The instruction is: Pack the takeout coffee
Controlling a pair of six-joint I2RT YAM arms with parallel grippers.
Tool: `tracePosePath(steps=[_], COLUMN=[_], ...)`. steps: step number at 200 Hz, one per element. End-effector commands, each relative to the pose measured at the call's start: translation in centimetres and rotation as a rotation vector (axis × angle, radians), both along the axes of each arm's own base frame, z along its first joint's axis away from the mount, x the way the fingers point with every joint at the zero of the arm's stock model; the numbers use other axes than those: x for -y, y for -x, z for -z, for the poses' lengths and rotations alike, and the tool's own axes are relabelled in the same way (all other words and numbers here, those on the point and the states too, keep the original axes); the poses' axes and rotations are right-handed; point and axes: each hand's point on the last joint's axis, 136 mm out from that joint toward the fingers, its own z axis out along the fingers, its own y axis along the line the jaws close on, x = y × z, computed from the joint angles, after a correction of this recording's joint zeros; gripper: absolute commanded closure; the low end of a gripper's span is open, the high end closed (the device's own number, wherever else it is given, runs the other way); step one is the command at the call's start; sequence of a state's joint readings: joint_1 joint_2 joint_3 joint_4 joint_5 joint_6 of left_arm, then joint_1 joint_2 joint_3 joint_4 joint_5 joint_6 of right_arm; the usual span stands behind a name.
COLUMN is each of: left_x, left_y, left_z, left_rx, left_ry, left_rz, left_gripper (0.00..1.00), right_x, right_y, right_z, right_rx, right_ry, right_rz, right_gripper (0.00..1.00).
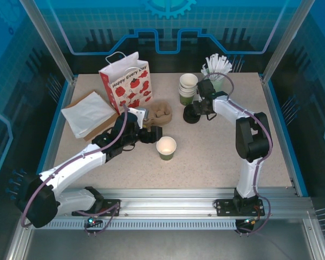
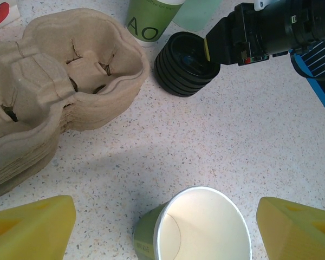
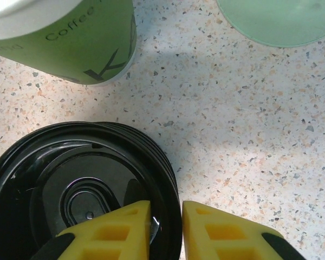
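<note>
A lone green paper cup (image 1: 166, 147) stands lidless in mid-table, its cream-white inside showing. My left gripper (image 1: 151, 134) is open; in its wrist view the cup (image 2: 200, 227) sits between the wide-apart yellow fingers (image 2: 32, 227), touching neither. A stack of black plastic lids (image 1: 192, 115) stands farther back. My right gripper (image 3: 167, 227) is closing on the rim of the top lid (image 3: 70, 189), one finger inside the rim and one outside. A capped takeout coffee is out of view.
Nested green cups (image 1: 188, 88) and a pale green cup of white sticks (image 1: 216, 73) stand just behind the lids. A stack of brown pulp cup carriers (image 1: 160, 114), a red-printed gift bag (image 1: 125, 81) and flat white bags (image 1: 88, 114) lie at the back left.
</note>
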State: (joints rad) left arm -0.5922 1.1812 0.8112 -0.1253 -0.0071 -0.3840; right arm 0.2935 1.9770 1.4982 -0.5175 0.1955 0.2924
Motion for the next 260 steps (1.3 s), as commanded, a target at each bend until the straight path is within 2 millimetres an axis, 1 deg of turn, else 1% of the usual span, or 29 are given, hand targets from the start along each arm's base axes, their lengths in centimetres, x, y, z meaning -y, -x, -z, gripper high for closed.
tracePosePath(steps=[1,34,55,99,132,144,153,174,226,240,253,260], left_x=[0.5,0.5,0.4,0.3,0.3,0.3,0.2,0.2,0.0,-0.2,-0.2,-0.2], left_y=[-0.5,-0.5,-0.5,-0.4,-0.2,-0.3,-0.3,-0.3,0.0,0.0,0.0,0.1], left_z=[-1.5,-1.3,-1.3,-1.5,-2.1,-2.4,-2.5,-2.7,-2.5,-2.5,-2.5,-2.5], left_rx=[0.046,0.045,0.043,0.051,0.064,0.074,0.079,0.087,0.078,0.082,0.084,0.084], left_ry=[0.004,0.000,-0.002,0.008,0.043,0.054,0.059,0.065,0.064,0.059,0.057,0.057], left_rz=[0.014,0.013,0.010,0.003,-0.004,-0.007,-0.010,-0.014,-0.015,-0.017,-0.018,-0.016], left_gripper=[0.12,0.12,0.12,0.12,0.11,0.11,0.11,0.11,0.11,0.11,0.11,0.11], right_x=[0.6,0.6,0.7,0.6,0.7,0.6,0.8,1.1,0.3,-0.4,-0.2,-0.3], right_y=[-0.4,-0.4,-0.4,0.2,1.4,1.7,1.7,1.3,0.4,0.0,-0.4,-0.6], right_z=[-0.1,-0.5,-1.3,-4.7,-7.7,-8.4,-8.5,-7.5,-3.6,-3.1,-2.6,-2.3], right_rx=[-0.011,-0.009,0.000,0.055,0.105,0.111,0.114,0.089,0.045,0.059,0.076,0.075], right_ry=[0.017,0.020,0.017,-0.030,-0.103,-0.127,-0.121,-0.093,-0.114,-0.169,-0.151,-0.176], right_rz=[0.000,-0.005,-0.007,-0.012,-0.010,-0.015,-0.013,-0.007,0.003,-0.011,0.001,0.005], right_gripper=[0.79,0.82,0.83,0.83,0.83,0.83,0.83,0.83,0.84,0.84,0.84,0.84])
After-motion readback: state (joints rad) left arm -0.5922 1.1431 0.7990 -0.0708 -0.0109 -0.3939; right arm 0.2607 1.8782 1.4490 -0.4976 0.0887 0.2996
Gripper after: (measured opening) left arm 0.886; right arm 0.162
